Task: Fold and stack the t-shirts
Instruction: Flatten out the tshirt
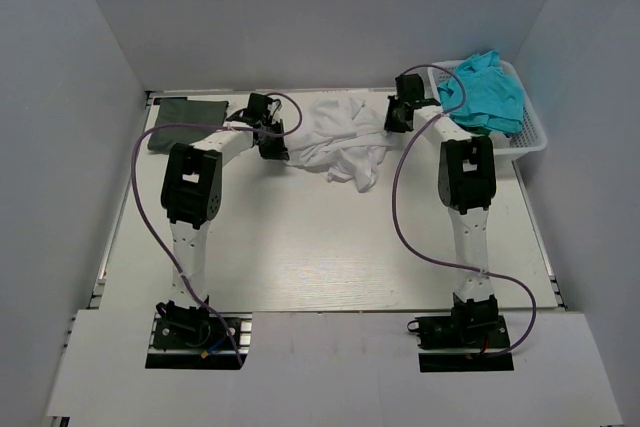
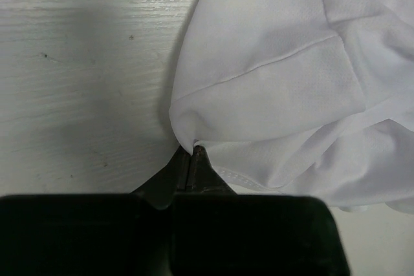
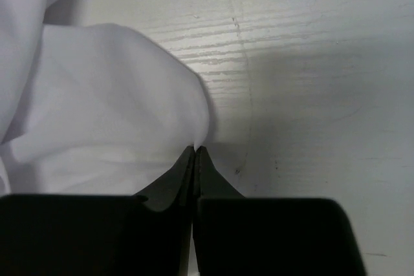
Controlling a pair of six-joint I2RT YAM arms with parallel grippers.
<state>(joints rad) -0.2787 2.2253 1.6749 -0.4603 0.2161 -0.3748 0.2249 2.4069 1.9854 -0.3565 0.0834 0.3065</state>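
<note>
Where left claw [image 2: 194,150] and right claw [image 3: 195,149] each pinch it, white t-shirt [image 1: 335,135] — soft, rumpled — on woodgrain table [image 1: 320,247].

Pale wood-grain counter [image 1: 330,247] was logged. A crumpled white t-shirt [image 1: 335,137] was heaped at far centre. A dark grey-green t-shirt [image 1: 182,115], folded flat, was laid in the far left corner. A white lattice basket [image 1: 532,127] was set at the far right edge.
</note>
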